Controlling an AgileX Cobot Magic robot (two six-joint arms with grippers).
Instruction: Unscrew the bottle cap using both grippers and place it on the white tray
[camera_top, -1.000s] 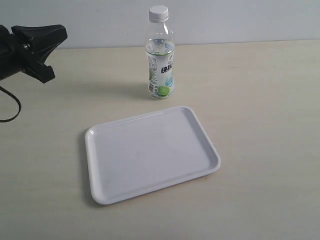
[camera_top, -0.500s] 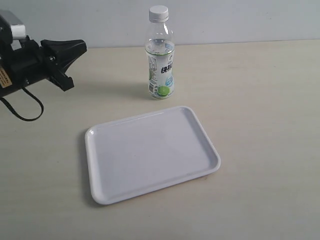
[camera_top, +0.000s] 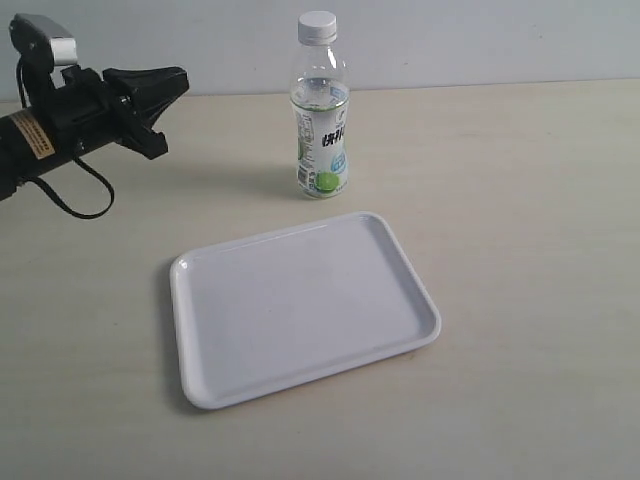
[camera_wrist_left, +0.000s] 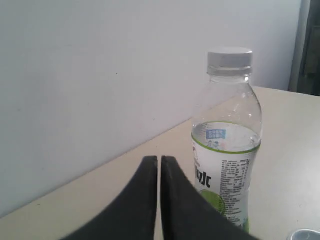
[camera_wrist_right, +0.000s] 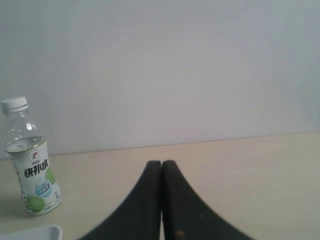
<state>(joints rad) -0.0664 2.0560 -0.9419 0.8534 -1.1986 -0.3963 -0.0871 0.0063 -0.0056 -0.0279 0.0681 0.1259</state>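
Note:
The clear bottle (camera_top: 321, 125) with its white-and-green label stands upright at the back of the table, the white ribbed cap (camera_top: 317, 25) screwed on its neck. In front of it lies the white tray (camera_top: 300, 305), with nothing on it. My left gripper (camera_top: 178, 80) hangs at the far left, level with the bottle's upper half and well short of it, jaws shut and holding nothing. The left wrist view shows the bottle (camera_wrist_left: 227, 165) and cap (camera_wrist_left: 230, 58) just beyond the shut gripper (camera_wrist_left: 159, 159). My right gripper (camera_wrist_right: 161, 162) is shut and empty, far from the bottle (camera_wrist_right: 33, 172).
A pale wall runs behind the table's back edge. The left arm (camera_top: 50, 130) trails a black cable loop (camera_top: 85, 195) over the table at the left. A corner of the tray (camera_wrist_right: 35, 232) shows in the right wrist view.
The left arm has moved in from the left edge toward the bottle and come down slightly. Bottle, cap and tray have not moved.

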